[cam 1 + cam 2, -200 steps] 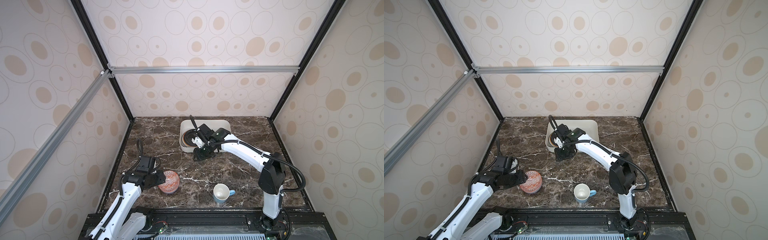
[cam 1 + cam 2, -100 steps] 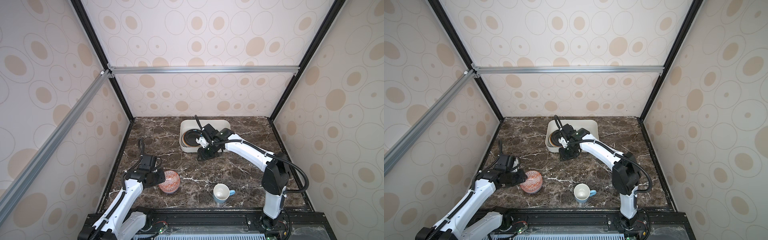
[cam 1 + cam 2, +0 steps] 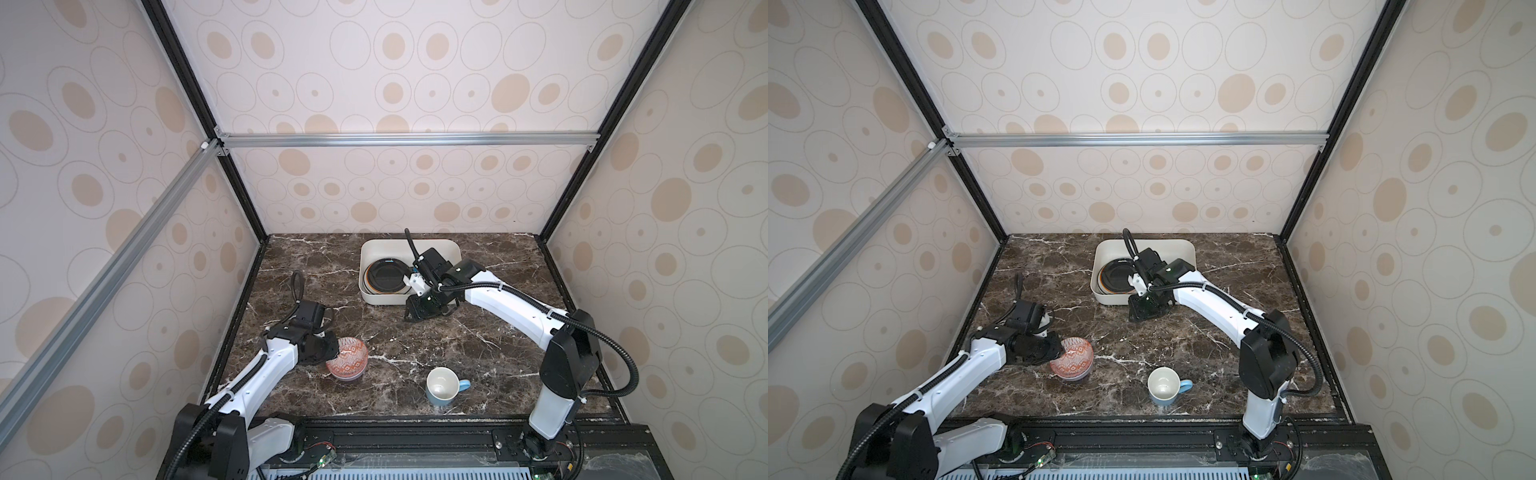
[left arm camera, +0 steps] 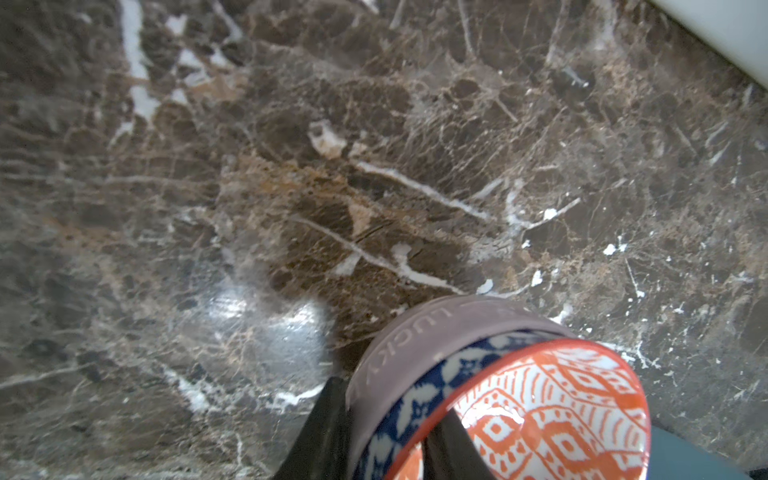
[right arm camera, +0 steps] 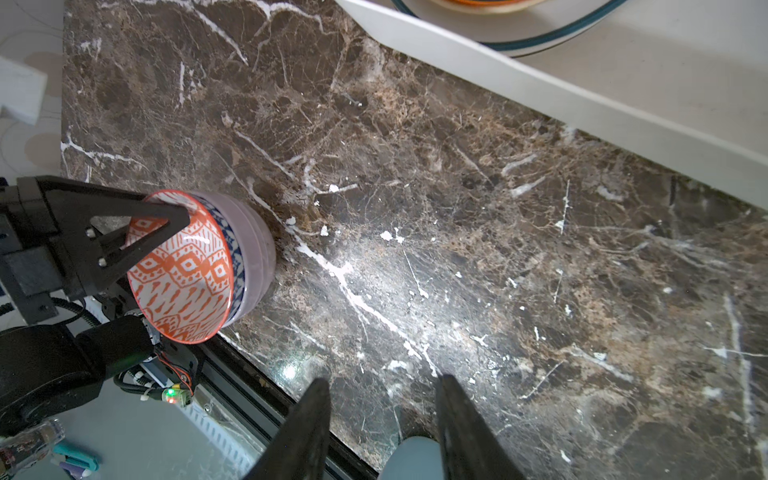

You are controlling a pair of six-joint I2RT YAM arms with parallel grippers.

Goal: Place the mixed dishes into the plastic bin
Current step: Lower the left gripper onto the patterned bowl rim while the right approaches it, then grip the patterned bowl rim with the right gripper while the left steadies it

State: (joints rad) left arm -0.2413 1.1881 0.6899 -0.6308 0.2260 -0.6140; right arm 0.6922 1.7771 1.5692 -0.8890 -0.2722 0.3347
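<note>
Since a second ago the right gripper [image 3: 417, 311] has shifted a little to the right and still hangs over the marble tabletop [image 3: 478, 332] just in front of the bin's near wall. Over the same second the left gripper [image 3: 334, 353] has closed in on the red-orange patterned bowl [image 3: 348, 365].

In the left wrist view its jaws pinch the bowl's wall. One finger [image 4: 328, 424] lies against the lavender outside and the other sits inside on the orange pattern. The right wrist view shows the same hold on the bowl [image 5: 187, 266], which looks tipped. Whether its base rests on the marble or has come off it, I cannot tell. In both top views the bowl stands near the front left of the tabletop, well apart from the bin.

The right gripper [image 5: 386, 424] has its jaws spread, with marble and part of the light-blue mug showing below between them.

Inside the bin, at its left end, the cream-yellow plate [image 3: 384, 274] lies face down with its black underside up. It seems to rest on the white plate [image 5: 561, 37], of which only a dark-green rim line shows clearly. The bin sits at the back middle of the tabletop.

The light-blue mug [image 3: 441, 386] stands upright near the front edge, right of the bowl, with its handle pointing right.
</note>
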